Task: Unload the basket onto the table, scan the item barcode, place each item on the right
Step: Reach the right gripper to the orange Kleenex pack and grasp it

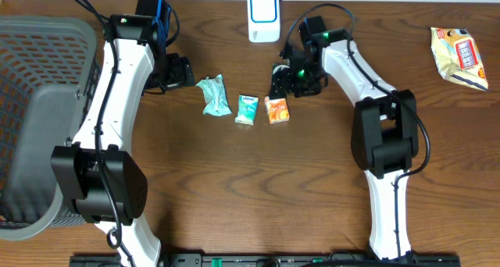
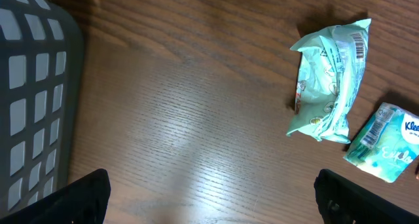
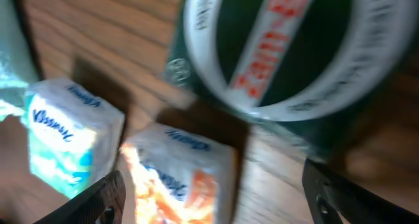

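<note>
Scanner (image 1: 263, 16): white upright unit with a blue-rimmed pale face, standing at the far edge of the counter, centre.

Three packs lie flat in a row near of it, apart from one another:
- Left: crumpled mint-green packet (image 2: 330, 80), barcode (image 2: 358, 47) facing up at its far-right corner.
- Middle: small teal-and-white tissue pack (image 2: 386, 142), barcode strip showing on its left end.
- Right: orange-and-white tissue pack (image 1: 276, 109).

Dark green pack (image 3: 288, 47): white ring and red lettering on its face, blurred, just far of the orange-and-white pack.

Yellow snack bag (image 1: 461, 56): far right, well apart.
</note>
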`<act>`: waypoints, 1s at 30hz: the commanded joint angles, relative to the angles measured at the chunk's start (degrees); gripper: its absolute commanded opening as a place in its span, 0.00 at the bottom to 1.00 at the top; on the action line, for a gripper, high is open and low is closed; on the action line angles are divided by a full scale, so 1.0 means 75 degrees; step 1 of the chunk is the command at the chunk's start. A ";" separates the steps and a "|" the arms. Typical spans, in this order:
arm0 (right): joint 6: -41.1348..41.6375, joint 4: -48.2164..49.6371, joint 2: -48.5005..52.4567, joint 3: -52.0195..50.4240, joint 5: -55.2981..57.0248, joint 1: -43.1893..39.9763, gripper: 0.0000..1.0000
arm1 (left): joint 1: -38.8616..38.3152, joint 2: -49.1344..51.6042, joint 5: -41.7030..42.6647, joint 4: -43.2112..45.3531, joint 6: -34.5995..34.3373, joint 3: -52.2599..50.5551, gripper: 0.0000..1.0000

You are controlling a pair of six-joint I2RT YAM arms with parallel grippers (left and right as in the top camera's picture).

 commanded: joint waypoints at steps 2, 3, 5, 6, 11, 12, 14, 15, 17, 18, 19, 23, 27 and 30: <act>0.0026 0.0015 -0.0076 -0.0297 -0.0300 0.0108 0.68 | 0.0020 -0.0015 -0.0102 -0.0026 0.0125 -0.0076 0.98; 0.0029 0.0012 -0.0076 -0.0326 -0.0300 0.0114 0.63 | 0.0020 -0.0015 -0.0102 -0.0026 0.0125 -0.0076 0.98; 0.0029 -0.0012 -0.0076 -0.0452 -0.0300 0.0117 0.55 | 0.0020 -0.0015 -0.0099 -0.0026 0.0125 -0.0076 0.98; 0.0032 -0.0015 -0.0076 -0.0533 -0.0303 0.0119 0.54 | 0.0020 -0.0015 -0.0099 -0.0026 0.0125 -0.0076 0.98; 0.0032 -0.0157 -0.0076 -0.0973 -0.0469 0.0143 0.53 | 0.0020 -0.0015 -0.0102 -0.0026 0.0125 -0.0076 0.98; 0.0032 -0.0157 -0.0076 -0.1046 -0.0513 0.0149 0.53 | 0.0020 -0.0015 -0.0102 -0.0026 0.0125 -0.0076 0.98; 0.0029 -0.0143 -0.0076 -0.1166 -0.0586 0.0160 0.51 | 0.0020 -0.0015 -0.0102 -0.0026 0.0125 -0.0076 0.98; 0.0029 -0.0149 -0.0076 -0.1209 -0.0618 0.0172 0.45 | 0.0020 -0.0015 -0.0102 -0.0026 0.0125 -0.0076 0.98; 0.0032 -0.0163 -0.0076 -0.1250 -0.0618 0.0189 0.23 | 0.0020 -0.0015 -0.0102 -0.0026 0.0125 -0.0076 0.98; 0.0032 -0.0160 -0.0076 -0.1250 -0.0618 0.0192 0.14 | 0.0020 -0.0015 -0.0099 -0.0026 0.0125 -0.0076 0.98; 0.0032 -0.0140 -0.0076 -0.1250 -0.0653 0.0192 0.04 | 0.0020 -0.0015 -0.0102 -0.0026 0.0125 -0.0076 0.98; 0.0029 -0.0050 -0.0082 -0.1195 -0.1233 0.0128 0.01 | 0.0020 -0.0015 -0.0102 -0.0026 0.0125 -0.0076 0.98; -0.0090 -0.0044 -0.0131 -0.1052 -0.2229 -0.0061 0.01 | 0.0020 -0.0015 -0.0099 -0.0026 0.0125 -0.0076 0.98; -0.0950 -0.0076 -0.0224 -0.0959 -0.3357 -0.0268 0.01 | 0.0020 -0.0015 -0.0102 -0.0026 0.0125 -0.0076 0.98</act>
